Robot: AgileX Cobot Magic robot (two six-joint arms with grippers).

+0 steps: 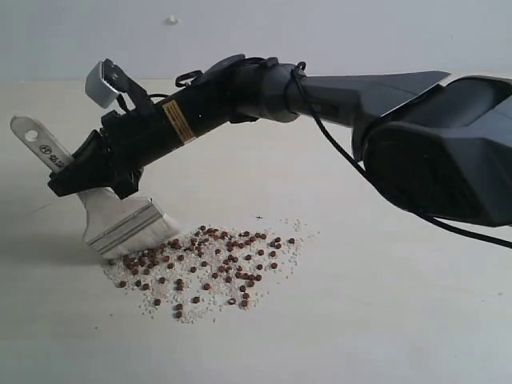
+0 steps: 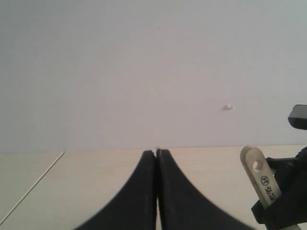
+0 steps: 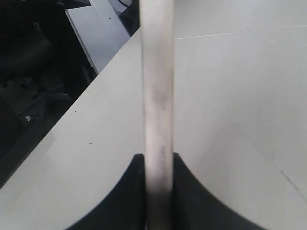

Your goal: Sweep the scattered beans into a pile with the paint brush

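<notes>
We've got the right tool (image 1: 86,172) clamped on the handle of the paint brush (image 1: 116,214), with the bristles down on the counter (image 1: 376,320), touching the left edge of the beans (image 1: 212,264), a loose spread patch. Our left tool (image 2: 157,154) has its jaws pressed together, empty.

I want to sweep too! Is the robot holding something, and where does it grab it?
The right pincer grips the paint brush by its wooden handle. The left pincer is shut, holding nothing.
</notes>
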